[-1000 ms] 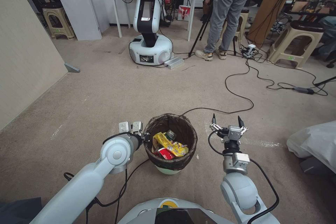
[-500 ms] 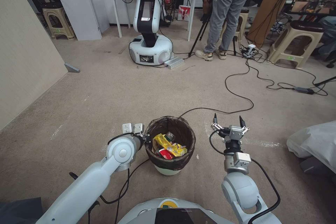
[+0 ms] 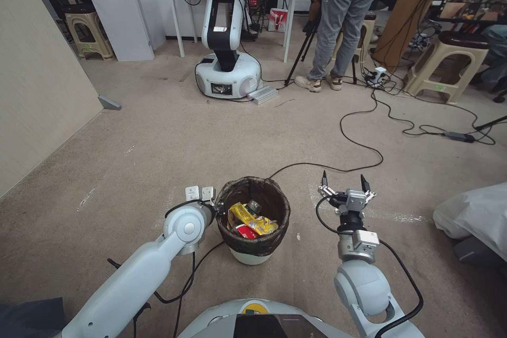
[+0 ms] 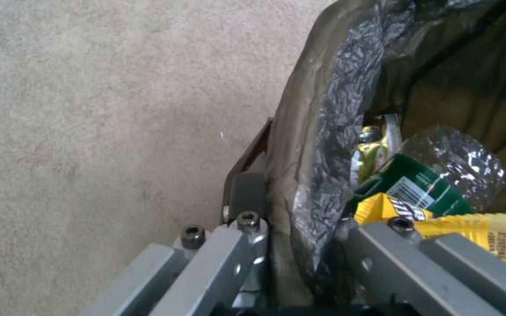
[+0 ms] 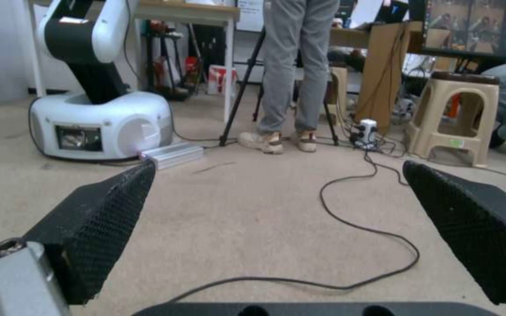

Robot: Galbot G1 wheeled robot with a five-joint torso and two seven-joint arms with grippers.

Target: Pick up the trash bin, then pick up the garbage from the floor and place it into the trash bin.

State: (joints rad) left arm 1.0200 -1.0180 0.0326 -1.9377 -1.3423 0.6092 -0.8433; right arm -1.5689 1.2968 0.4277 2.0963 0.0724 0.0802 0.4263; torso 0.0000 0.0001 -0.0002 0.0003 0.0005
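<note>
I have the trash bin point(image 3: 253, 219) on the carpet point(image 3: 158, 142) directly in front of my base, between my two arms; it is a small round white plastic bin with a dark bag liner point(image 4: 323, 131) folded over the rim. I judge it light and fairly stiff, though the liner is thin, crinkly and likely slick, so a pinch on the rim is the sensible hold and too loose a squeeze could let the film slide; the load inside looks light as well: a yellow snack bag point(image 3: 253, 219), a green-labelled bottle point(image 4: 423, 188), something red point(image 3: 244, 231) that I cannot name for sure.

My left gripper point(image 3: 217, 205) is at the bin's left rim; in the left wrist view one finger point(image 4: 247, 193) lies outside the wall and the other sits inside, pressed together on the rim with the liner caught between. My right gripper point(image 3: 343, 182) hangs just right of the bin and apart from it, fingers spread wide, holding nothing, pointing toward the far side of the room over a black cable point(image 5: 347, 228).
</note>
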